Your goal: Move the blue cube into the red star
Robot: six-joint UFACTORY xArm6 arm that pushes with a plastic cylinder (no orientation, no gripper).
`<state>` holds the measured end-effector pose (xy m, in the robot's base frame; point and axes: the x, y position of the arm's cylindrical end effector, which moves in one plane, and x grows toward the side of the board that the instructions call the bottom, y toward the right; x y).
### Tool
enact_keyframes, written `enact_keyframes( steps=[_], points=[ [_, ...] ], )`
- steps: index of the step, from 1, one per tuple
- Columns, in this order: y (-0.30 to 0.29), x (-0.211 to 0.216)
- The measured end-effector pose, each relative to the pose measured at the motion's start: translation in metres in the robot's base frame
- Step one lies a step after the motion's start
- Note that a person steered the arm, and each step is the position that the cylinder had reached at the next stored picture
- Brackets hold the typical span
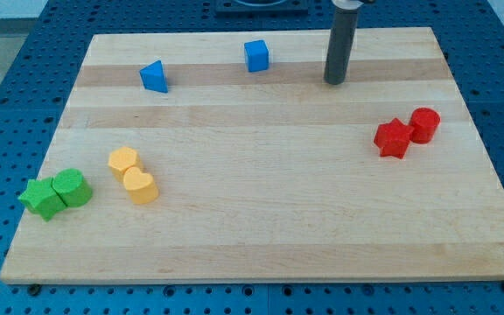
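The blue cube [256, 55] is a small, bright blue block with a lighter top face, standing flat on the wooden board [261, 219] near the view's top edge. It lies to the view's left of my tip [335, 82], a little higher in the view and clear of it, with bare wood between the two. There is no gripper on this arm, so nothing opens or closes; the dark rod simply stands upright with its lower end on the board, touching no block. The red star [394, 137] sits down and to the view's right of my tip, well apart from it, and a red cylinder [424, 124] touches the star on its right side. No containers are on the board. Farther to the view's left of my tip, beyond the cube, is a blue triangular block [154, 76]. Far down and left of my tip are two yellow blocks, one roughly hexagonal [123, 162] and one heart-shaped [140, 185], touching each other, and beyond them a green star [42, 198] pressed against a green rounded block [73, 187]. My tip stands roughly between the cube and the red star.
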<state>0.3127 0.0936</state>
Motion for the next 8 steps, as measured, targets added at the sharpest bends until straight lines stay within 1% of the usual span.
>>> enact_keyframes(
  steps=[1,2,3,4,5,7,8],
  points=[
    [-0.081,0.0],
    [-0.162,-0.015],
    [-0.157,-0.056],
    [-0.08,-0.079],
    [-0.009,-0.031],
    [-0.046,-0.08],
    [-0.091,-0.076]
  ],
)
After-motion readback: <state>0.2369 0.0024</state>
